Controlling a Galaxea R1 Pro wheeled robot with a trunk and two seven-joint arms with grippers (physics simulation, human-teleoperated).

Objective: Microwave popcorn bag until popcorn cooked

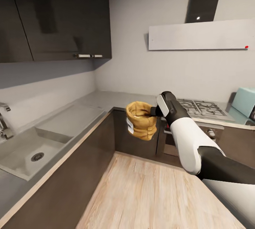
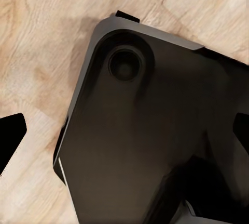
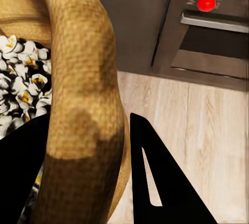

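**Carrying the sack to the microwave**

Swinging toward 3 o'clock comes next, I judge: the microwave (image 1: 245, 104) sits there on the tabletop (image 1: 106, 99). The popcorn bag (image 1: 141, 120) hangs mid-air over the floor (image 1: 148, 193), its rolled rim pinched by the right gripper (image 3: 91, 169); keep it upright so the popcorn (image 3: 21, 96) stays in. Whether the left gripper is clenched, I cannot tell.

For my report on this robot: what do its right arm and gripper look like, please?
In the head view, the right arm has a smooth white shell, with a black section nearer the body and a rounded black-and-white wrist. No cables or markings show. In the right wrist view, the right gripper has flat, matte black, pointed fingers.
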